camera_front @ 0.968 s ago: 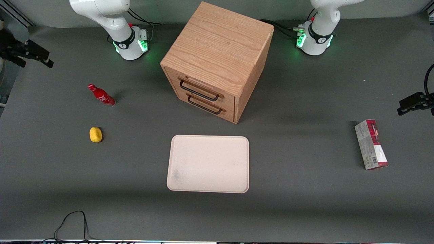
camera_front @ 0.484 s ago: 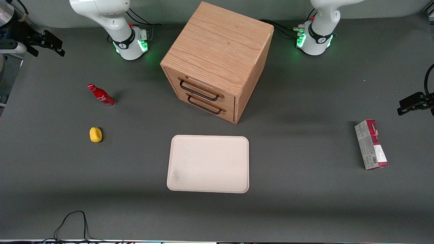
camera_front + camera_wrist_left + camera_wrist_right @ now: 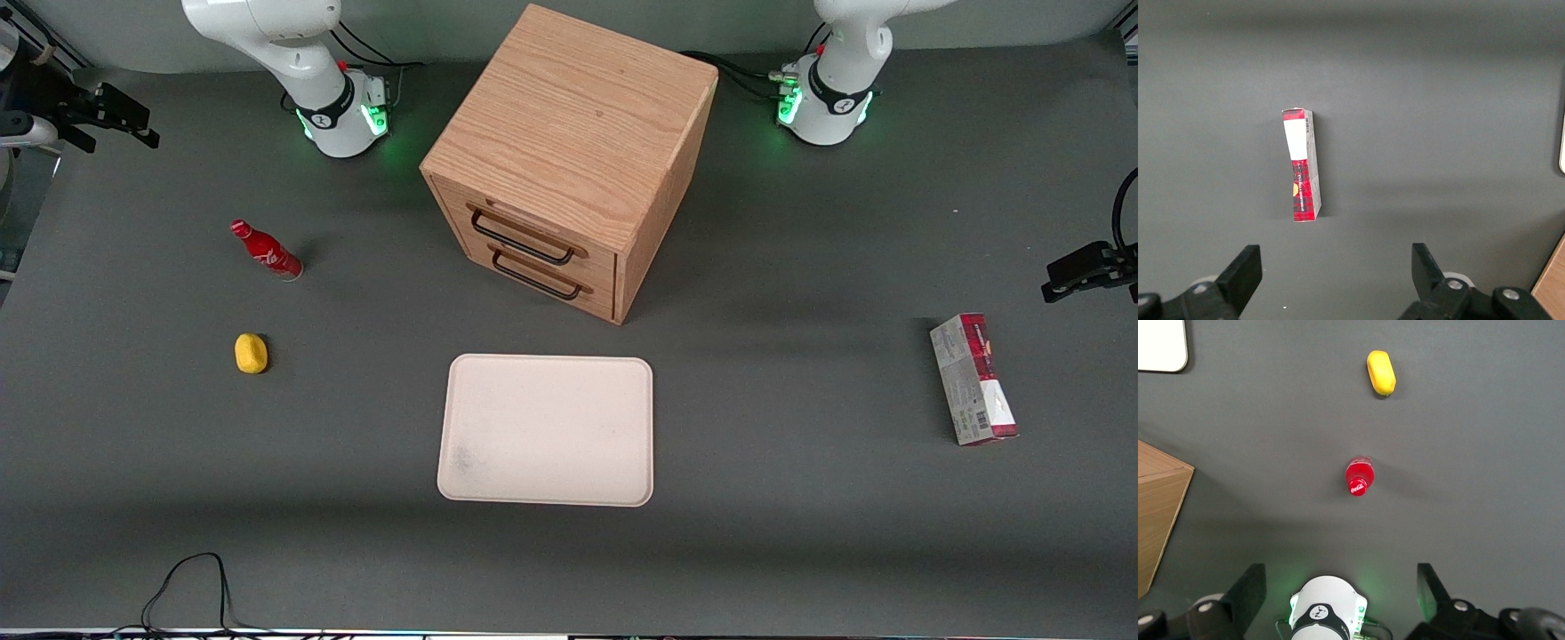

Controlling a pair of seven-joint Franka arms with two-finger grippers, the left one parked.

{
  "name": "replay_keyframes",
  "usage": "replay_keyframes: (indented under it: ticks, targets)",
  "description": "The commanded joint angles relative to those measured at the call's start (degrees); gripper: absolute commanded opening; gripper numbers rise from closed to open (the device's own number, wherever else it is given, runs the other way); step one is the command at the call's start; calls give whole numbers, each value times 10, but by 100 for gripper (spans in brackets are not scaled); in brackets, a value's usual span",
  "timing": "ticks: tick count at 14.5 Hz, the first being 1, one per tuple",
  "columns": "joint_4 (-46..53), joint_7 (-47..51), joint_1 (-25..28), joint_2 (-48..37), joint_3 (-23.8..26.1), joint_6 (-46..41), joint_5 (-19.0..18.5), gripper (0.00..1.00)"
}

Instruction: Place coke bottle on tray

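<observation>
The coke bottle (image 3: 265, 250) is small and red with a red cap. It stands upright on the grey table, toward the working arm's end; the right wrist view shows its cap from above (image 3: 1359, 477). The cream-white tray (image 3: 546, 430) lies flat in the middle of the table, nearer the front camera than the cabinet, with nothing on it. One corner of the tray (image 3: 1161, 345) shows in the right wrist view. My gripper (image 3: 132, 118) hangs high over the table's edge, farther from the front camera than the bottle. It (image 3: 1338, 590) is open and holds nothing.
A wooden two-drawer cabinet (image 3: 569, 151) stands mid-table between the arm bases. A yellow lemon-like lump (image 3: 251, 353) lies nearer the front camera than the bottle. A red-and-grey carton (image 3: 973, 379) lies toward the parked arm's end. A black cable (image 3: 191, 587) loops at the front edge.
My gripper has shifted at the table's edge, ending farther from the front camera than a second ago. Bottle, tray and the other objects have not moved.
</observation>
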Motion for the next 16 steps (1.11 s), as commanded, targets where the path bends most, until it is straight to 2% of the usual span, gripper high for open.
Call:
replay_keyframes:
  ticks: [1,7,16]
  targets:
    - [-25,-2,5,-15,4,31,-16,100]
    - [-156,2,5,-15,0,167,-17,100]
    - [-226,1,4,38,-12,281,-18,100]
